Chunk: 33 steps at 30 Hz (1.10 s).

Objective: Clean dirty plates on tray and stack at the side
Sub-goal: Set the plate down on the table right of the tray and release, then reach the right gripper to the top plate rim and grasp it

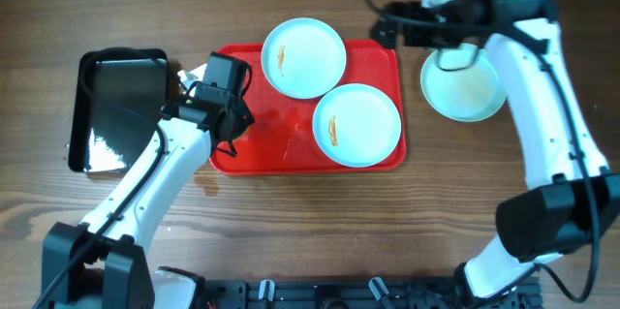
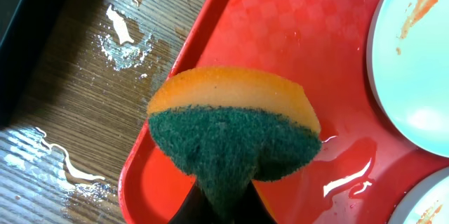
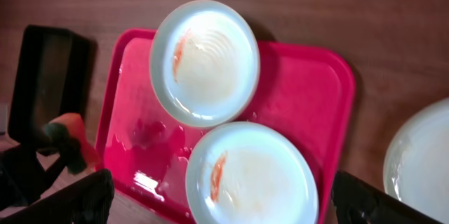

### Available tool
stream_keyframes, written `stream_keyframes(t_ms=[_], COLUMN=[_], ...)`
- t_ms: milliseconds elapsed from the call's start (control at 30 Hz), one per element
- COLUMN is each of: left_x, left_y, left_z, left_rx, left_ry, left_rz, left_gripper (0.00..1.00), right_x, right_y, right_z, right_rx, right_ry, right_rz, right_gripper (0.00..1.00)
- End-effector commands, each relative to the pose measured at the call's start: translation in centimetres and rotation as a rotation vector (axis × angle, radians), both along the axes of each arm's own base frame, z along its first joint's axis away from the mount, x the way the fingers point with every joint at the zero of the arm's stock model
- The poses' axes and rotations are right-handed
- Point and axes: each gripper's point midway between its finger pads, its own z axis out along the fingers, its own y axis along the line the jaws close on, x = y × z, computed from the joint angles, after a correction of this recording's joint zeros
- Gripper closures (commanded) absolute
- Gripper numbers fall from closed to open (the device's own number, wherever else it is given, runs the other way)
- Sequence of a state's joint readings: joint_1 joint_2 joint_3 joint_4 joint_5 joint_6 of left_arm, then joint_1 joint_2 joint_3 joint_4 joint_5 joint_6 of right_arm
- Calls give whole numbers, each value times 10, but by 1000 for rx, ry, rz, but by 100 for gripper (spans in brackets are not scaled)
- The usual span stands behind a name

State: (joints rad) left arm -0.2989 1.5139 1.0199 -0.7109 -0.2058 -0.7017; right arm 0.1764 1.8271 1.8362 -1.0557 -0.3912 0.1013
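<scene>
L fingers [image 2: 184, 214] closed on a sponge [image 2: 231, 129], orange top, green scrub face, held over the tray's [image 1: 383, 57] left edge. R fingers [image 3: 77, 199] spread wide, gripping nothing, above the tray's back right corner. Tray holds 2 plates, back one [image 1: 303, 57] & front one [image 1: 356, 125], rims meeting, each w/ an orange smear. Water [image 2: 347, 182] pooled on the red bottom. Glossy black tray [image 1: 116, 106] far left.
</scene>
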Motion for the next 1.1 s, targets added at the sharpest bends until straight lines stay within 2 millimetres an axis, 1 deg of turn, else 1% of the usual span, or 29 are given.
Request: stream_keyframes(t_ms=[0,67,133,167,200,233,267,300,333,433,567,667,767,867,933,967,1067], left_x=[-2,-2,-2,-2,-2,-2,-2,-2,-2,-2,-2,-2,-2,-1,0,1,1], left_y=[-2,-2,-2,-2,-2,-2,-2,-2,-2,-2,-2,-2,-2,-2,-3,-3,-3], left_z=[-4,-4,-4,-4,-4,-4,-4,-4,-4,-4,-4,-4,-4,-4,-3,-3,-3], left_rx=[-18,-18,-17,-15,-9,-7,-7,-8,-8,-8,-8,-8,-7,-9,-10,-11,-12], left_ry=[13,13,13,13,14,14,14,14,14,15,14,14,14,11,6,3,1], left_rz=[4,4,4,-1,-15,-20,-19,-19,-20,-20,-20,-20,-20,-20,-20,-20,-20], left_gripper=[96,96,96,96,96,96,96,96,96,96,96,96,96,96,96,96,96], right_x=[18,30,41,46,51,54,58,61,64,69,68,65,64,65,65,65,63], right_y=[21,31,37,38,40,42,46,49,50,40,39,39,39,48,54,56,62], right_z=[-1,-9,-24,-35,-48,-57,-73,-84,-103,-151,-194,-214,-224,-222,-221,-220,-222], right_rx=[-5,-9,-28,-30,-32,-34,-41,-46,-66,-128,-149,-158,-157,-117,-95,-86,-85], right_ry=[-67,-100,-116,-104,-84,-68,-50,-38,-16,67,143,178,202,201,200,200,208], right_rz=[-8,-11,-23,-53,-85,-98,-98,-95,-99,-193,-217,-217,-237,-216,-204,-200,-210], right_gripper=[0,0,1,6,15,16,17,18,18,18,19,27,30,34,40,46,55])
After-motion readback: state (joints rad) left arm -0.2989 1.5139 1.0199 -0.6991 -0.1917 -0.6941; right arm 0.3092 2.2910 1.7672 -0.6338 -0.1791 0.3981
